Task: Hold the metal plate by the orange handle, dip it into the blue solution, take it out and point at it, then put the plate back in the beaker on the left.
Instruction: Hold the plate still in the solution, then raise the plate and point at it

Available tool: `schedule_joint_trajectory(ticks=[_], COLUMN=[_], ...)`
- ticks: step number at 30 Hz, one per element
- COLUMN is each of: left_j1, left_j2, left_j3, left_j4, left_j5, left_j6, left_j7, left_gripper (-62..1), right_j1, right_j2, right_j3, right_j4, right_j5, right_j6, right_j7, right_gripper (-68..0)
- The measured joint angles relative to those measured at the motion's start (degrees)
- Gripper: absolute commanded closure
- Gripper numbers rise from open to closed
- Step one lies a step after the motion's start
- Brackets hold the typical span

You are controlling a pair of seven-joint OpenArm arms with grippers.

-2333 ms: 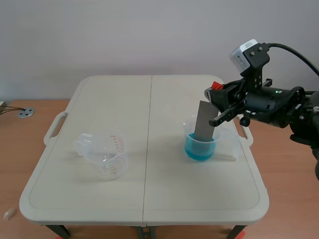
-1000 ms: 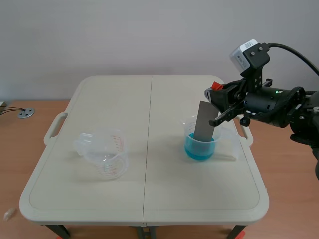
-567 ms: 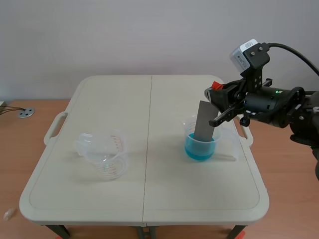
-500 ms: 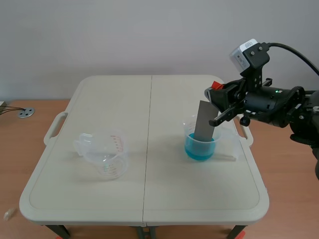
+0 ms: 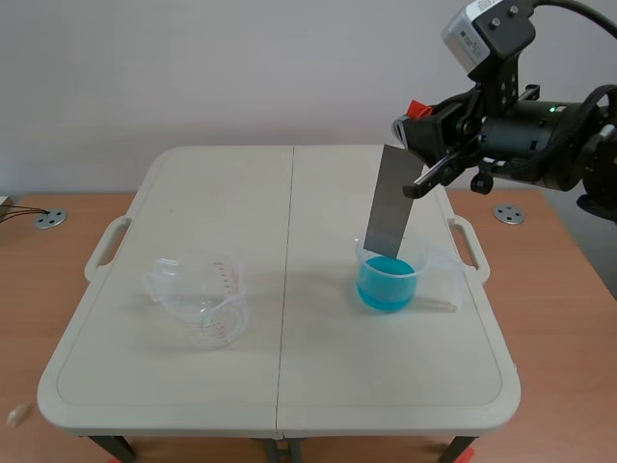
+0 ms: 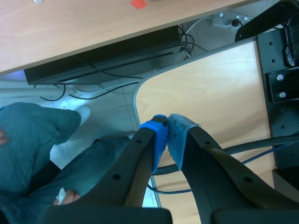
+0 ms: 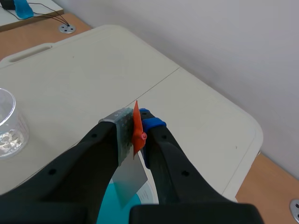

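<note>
The right gripper [image 7: 134,131] is clamped on the orange handle [image 7: 136,119], hanging the plate [image 5: 388,198] just over the blue solution [image 5: 387,283], likely so drips fall back in, while the left gripper [image 6: 168,135] sits closed off the bench [image 5: 241,193]

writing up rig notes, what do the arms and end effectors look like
Both are black. The right arm carries a grey-white camera box, a black cable and a small green light. The left end effector has two thick fingers with dotted blue pads.
</note>
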Motion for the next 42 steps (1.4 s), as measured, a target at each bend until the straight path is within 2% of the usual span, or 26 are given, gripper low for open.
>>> schedule_joint_trajectory(ticks=[7, 12, 16, 19, 23, 25, 30, 42], left_j1=[0.02, 0.04, -0.02, -1.53, -7.32, -10.82, -20.24, -46.27], left_j2=[-0.09, -0.63, -4.57, -7.78, -10.69, -11.65, -12.55, -12.52], left_j3=[-0.13, -5.75, -10.10, -10.64, -10.03, -9.64, -5.44, 17.20], left_j4=[0.72, 8.24, 17.09, 21.79, 22.71, 22.38, 21.75, 20.79], left_j5=[-0.24, -0.26, -0.90, -1.27, -2.82, -2.95, -3.69, -3.67], left_j6=[0.00, -0.02, 0.13, -0.24, -0.83, -3.65, -7.87, -9.29], left_j7=[-0.04, -0.09, -0.55, -0.42, 0.46, 1.40, 4.26, 13.18], left_gripper=[-1.8, -1.9, -1.9, -1.9, -1.8, -1.9, -1.8, -1.9], right_j1=[0.00, 0.00, 0.00, 0.00, 0.00, 0.00, 0.00, 0.00], right_j2=[0.04, 0.02, 0.02, 0.02, 0.02, 0.02, 0.02, 0.02], right_j3=[0.02, 1.60, 3.06, 3.13, 3.10, 3.10, 3.10, 4.00], right_j4=[5.81, 9.33, 11.78, 13.68, 15.45, 15.89, 17.35, 17.88], right_j5=[4.24, 6.75, 8.81, 10.25, 11.23, 11.93, 14.21, 17.18], right_j6=[0.02, 0.04, 0.02, 0.02, 0.02, 0.04, 0.02, 0.09], right_j7=[-6.03, -8.98, -10.78, -12.17, -13.35, -14.60, -16.17, -18.21], right_gripper=[-1.3, -1.3, -1.3, -1.3, -1.3, -1.3, -1.3, -1.3])
